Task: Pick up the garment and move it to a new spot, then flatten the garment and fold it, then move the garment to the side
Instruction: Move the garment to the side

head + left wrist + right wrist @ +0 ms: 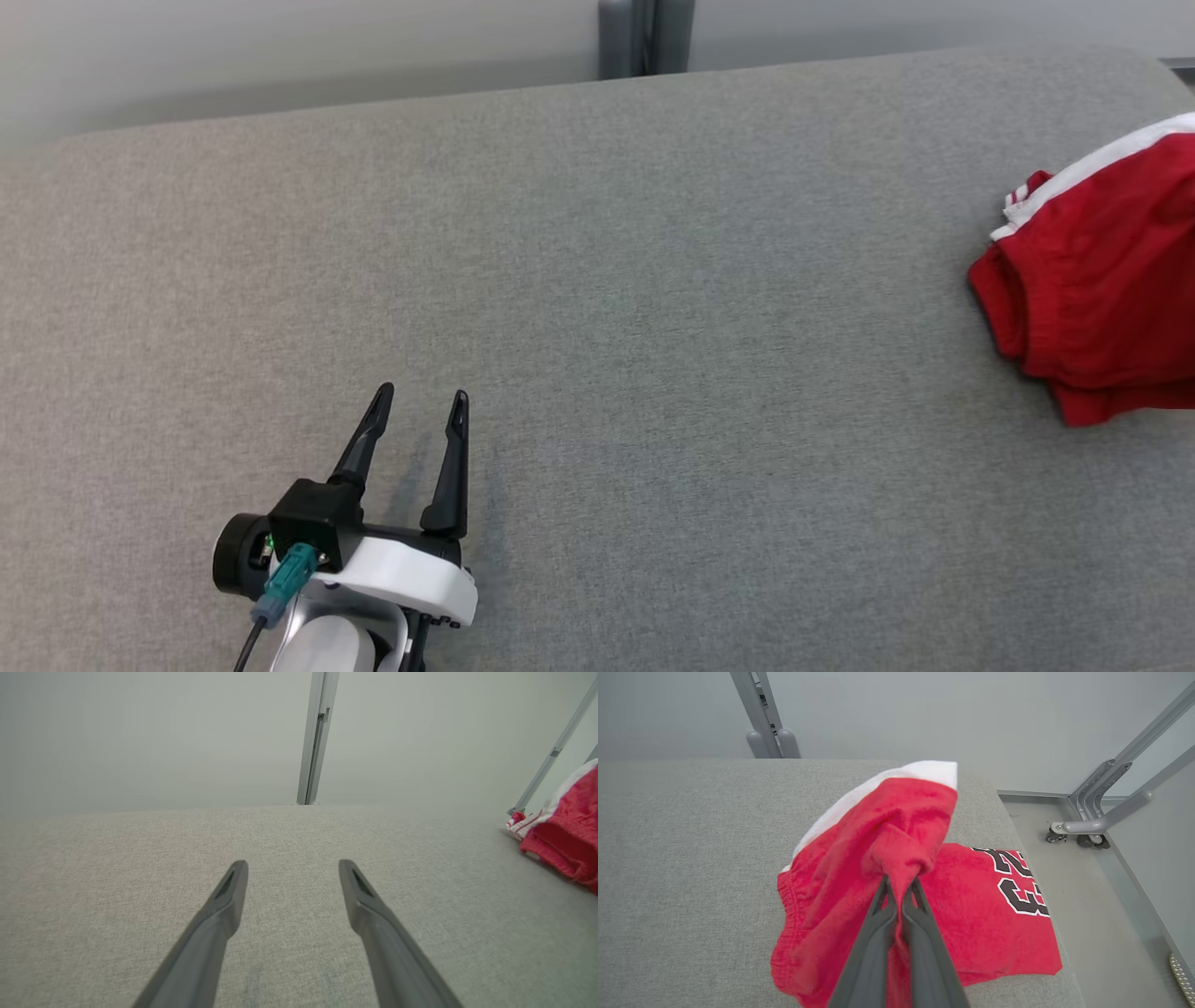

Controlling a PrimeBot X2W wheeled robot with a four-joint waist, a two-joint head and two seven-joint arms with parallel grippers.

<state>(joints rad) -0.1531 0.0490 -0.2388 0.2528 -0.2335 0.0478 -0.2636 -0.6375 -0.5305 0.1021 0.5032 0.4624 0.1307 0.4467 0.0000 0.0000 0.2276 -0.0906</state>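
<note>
Right gripper (900,884) is clamped on a bunched fold of the shorts (994,924), which spread beyond its tips, seemingly part lifted; left gripper (423,394) gapes empty, shorts far to its right. Moving, flattening, folding all left to do

One red garment (1102,280), carrying one printed number. One grey tabletop (607,280) beneath the garment. Two pincers, each with two dark fingers (451,467), four fingers in all: the right pincer (900,882) at the garment itself, the left pincer (422,397) well to the garment's left. Two grey posts (644,37) stand side by side beyond the garment, and two slanted struts (1125,774) stand to its right.
</note>
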